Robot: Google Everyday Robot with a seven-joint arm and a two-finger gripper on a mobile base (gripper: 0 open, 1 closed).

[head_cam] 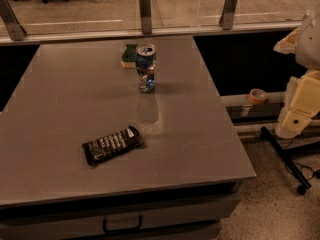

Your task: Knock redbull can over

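The redbull can is a slim blue-and-silver can with a silver pull-tab top. It stands upright on the far middle of the grey table. My cream-coloured arm comes in at the right edge of the camera view, off the table's right side. Its lower end with the gripper hangs beyond the table's right edge, far to the right of the can and not touching anything.
A green-yellow sponge lies just behind and left of the can. A flat black snack-bar wrapper lies near the front middle. An orange tape roll sits on a ledge to the right. Black stand legs are on the floor. A glass railing runs behind the table.
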